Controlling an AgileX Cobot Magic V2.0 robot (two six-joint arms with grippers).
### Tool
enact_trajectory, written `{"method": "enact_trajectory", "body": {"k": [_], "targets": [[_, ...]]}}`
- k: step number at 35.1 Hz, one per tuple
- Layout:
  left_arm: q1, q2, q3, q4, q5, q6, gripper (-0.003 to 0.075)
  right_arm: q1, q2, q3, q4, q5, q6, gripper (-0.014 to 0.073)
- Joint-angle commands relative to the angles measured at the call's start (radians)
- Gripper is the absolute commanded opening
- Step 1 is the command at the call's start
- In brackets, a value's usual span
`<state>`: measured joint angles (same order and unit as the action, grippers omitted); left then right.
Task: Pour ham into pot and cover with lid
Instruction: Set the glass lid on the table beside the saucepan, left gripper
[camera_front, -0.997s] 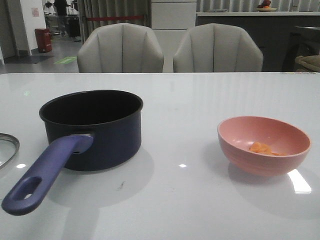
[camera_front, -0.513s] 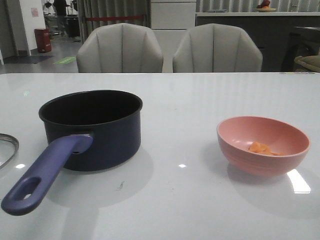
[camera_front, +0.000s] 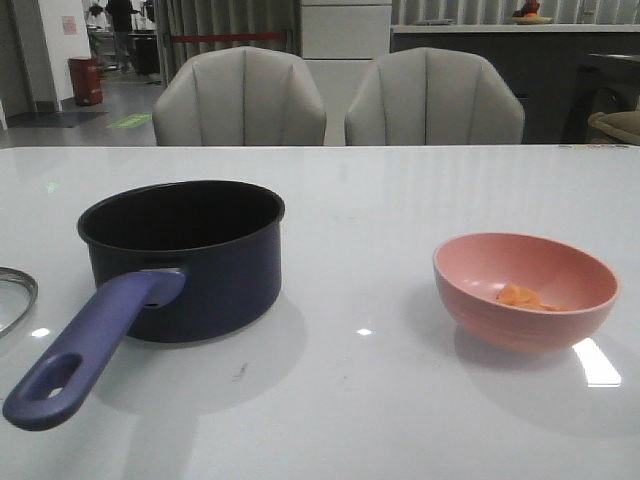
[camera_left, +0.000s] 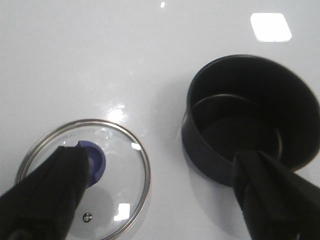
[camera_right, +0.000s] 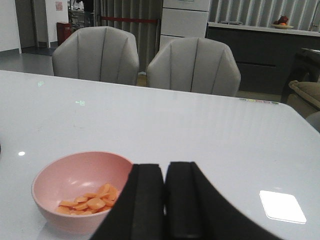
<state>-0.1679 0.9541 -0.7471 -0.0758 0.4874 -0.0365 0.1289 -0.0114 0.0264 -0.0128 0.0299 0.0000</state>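
Glaringly reflecting lights off white table, two grey chairs waiting behind. Spreading left gripper wide over lid and pot; clenching right gripper empty beside bowl holding ham.

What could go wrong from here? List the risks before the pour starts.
1. The ham is loose thin slices low in the pink bowl; a fast tilt could scatter them onto the table short of the pot.
2. The pot's long handle juts toward the robot, so an arm crossing over might knock it.
3. The lid lies flat, with one left finger over its knob; a slipped grasp could slide the glass.
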Motion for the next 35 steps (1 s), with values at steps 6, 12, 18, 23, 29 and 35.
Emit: {"method": "enact_trajectory", "body": {"k": [6,12,18,23,29,35], "targets": [[-0.073,-0.318,0.156,0.000,-0.165,-0.001,0.0603,-0.006,-0.019,-0.004,-0.007,-0.078,-0.008,0.0148],[-0.107,-0.500,0.280,0.000,-0.227,-0.001,0.0603,-0.006,-0.019,-0.004,-0.007,-0.078,-0.008,0.0148],[-0.154,-0.677,0.374,0.000,-0.293,-0.001,0.0603,-0.006,-0.019,-0.004,-0.007,-0.078,-0.008,0.0148],[-0.194,-0.781,0.433,0.000,-0.300,-0.001,0.0603,-0.006,-0.019,-0.004,-0.007,-0.078,-0.008,0.0148],[-0.244,-0.828,0.474,0.000,-0.333,-0.001,0.0603,-0.006,-0.019,-0.004,-0.007,-0.078,-0.008,0.0148],[-0.247,-0.828,0.474,0.000,-0.326,-0.001,0.0603,-0.005,-0.018,-0.007,0.018,-0.194,0.018,0.0148]]}}
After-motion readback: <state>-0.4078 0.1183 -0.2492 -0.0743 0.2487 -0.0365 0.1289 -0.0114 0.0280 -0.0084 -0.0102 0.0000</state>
